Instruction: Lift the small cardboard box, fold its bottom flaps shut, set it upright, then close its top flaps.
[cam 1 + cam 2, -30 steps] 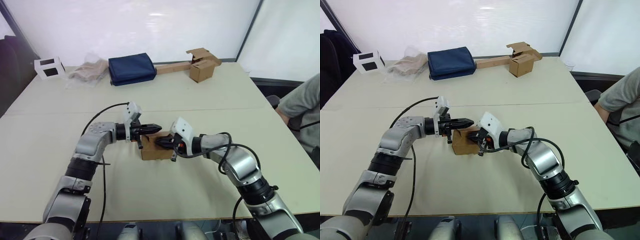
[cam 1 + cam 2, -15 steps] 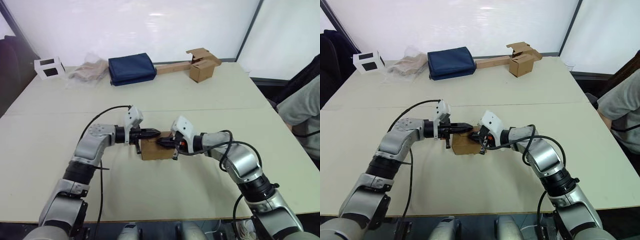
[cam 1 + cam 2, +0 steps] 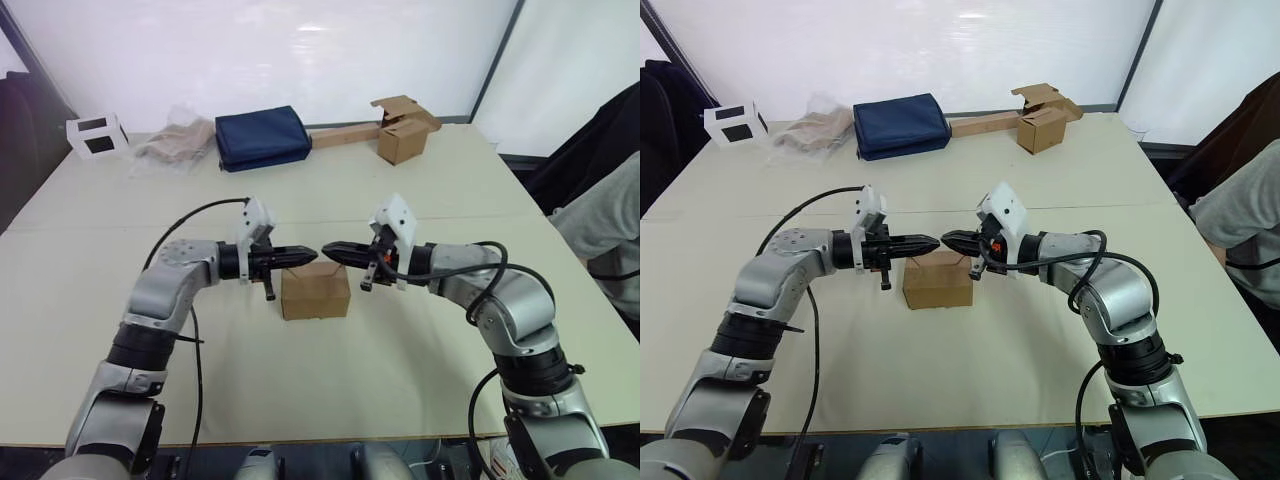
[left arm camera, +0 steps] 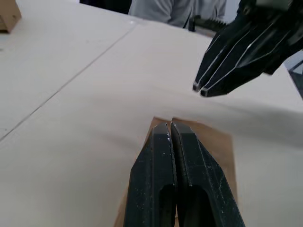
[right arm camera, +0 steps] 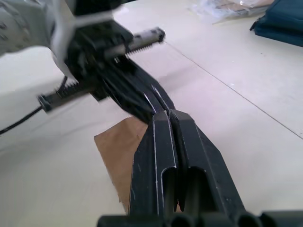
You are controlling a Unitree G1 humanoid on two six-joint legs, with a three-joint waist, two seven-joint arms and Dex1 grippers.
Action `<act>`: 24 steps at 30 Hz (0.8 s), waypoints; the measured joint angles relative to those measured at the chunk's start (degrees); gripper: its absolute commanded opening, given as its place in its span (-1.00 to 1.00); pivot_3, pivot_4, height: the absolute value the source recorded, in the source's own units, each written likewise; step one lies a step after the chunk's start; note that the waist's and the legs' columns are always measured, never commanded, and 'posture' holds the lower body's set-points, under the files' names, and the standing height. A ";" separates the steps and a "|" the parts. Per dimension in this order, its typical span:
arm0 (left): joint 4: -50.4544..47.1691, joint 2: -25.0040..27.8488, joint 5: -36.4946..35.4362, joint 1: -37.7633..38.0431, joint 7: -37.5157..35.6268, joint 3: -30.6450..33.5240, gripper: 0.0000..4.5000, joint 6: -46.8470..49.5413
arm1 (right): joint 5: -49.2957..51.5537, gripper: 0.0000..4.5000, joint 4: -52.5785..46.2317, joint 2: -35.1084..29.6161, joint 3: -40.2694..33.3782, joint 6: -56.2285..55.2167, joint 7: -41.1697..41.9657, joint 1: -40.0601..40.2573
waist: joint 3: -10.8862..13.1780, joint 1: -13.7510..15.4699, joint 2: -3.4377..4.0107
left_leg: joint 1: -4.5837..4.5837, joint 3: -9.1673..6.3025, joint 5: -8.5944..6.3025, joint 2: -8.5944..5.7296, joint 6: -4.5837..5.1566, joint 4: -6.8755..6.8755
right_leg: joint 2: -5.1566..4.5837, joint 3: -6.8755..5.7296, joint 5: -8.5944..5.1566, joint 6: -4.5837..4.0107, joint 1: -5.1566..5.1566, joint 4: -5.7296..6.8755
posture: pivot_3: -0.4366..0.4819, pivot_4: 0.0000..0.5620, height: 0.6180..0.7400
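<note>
The small cardboard box (image 3: 315,291) rests on the table with its upper face lying flat and closed; its bottom flaps are hidden underneath. My left gripper (image 3: 311,255) hovers just above the box's left top edge, shut and empty. My right gripper (image 3: 331,246) hangs above the box's right top edge, also shut and empty. The two tips point at each other a small gap apart, neither touching the box. The left wrist view has the left fingers (image 4: 161,142) pressed together over the box (image 4: 218,142), with the right gripper (image 4: 203,89) beyond.
Along the far edge of the table (image 3: 420,360) lie a white cube with black squares (image 3: 97,134), a crumpled plastic bag (image 3: 178,143), a navy bag (image 3: 263,137) and another brown box joined to a long strip (image 3: 403,137). A person (image 3: 600,215) sits at the right.
Both grippers have risen off the box's top and drawn slightly apart, the right arm pulling back to the right. The box stays on the table.
</note>
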 measured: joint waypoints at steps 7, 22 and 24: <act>-2.71 2.89 1.16 5.29 0.59 -1.84 -0.97 0.46 | -2.21 -1.00 5.14 0.29 3.14 -2.21 -0.19 2.44 | 0.00 0.06 0.00 | 0.00 0.01 0.00 0.00 0.00 -0.02 | -0.01 0.00 0.00 0.00 0.00 -0.01 | -0.05 -0.47 1.00; -5.53 3.32 -1.58 6.42 1.97 -0.70 -0.97 2.09 | -2.56 -1.00 4.56 0.18 2.89 -3.54 0.40 3.01 | 0.00 0.06 0.00 | 0.00 0.01 0.00 0.00 0.00 -0.01 | -0.01 0.00 0.00 0.00 0.00 -0.01 | -0.05 -0.47 1.00; -8.32 4.95 -3.47 6.52 2.05 0.83 -0.97 4.60 | -0.39 -1.00 1.34 -0.71 0.80 -1.20 0.35 2.97 | 0.01 0.06 0.00 | -0.01 0.00 0.00 0.00 0.00 -0.03 | -0.01 0.00 0.00 0.00 0.00 -0.02 | -0.05 -0.47 1.00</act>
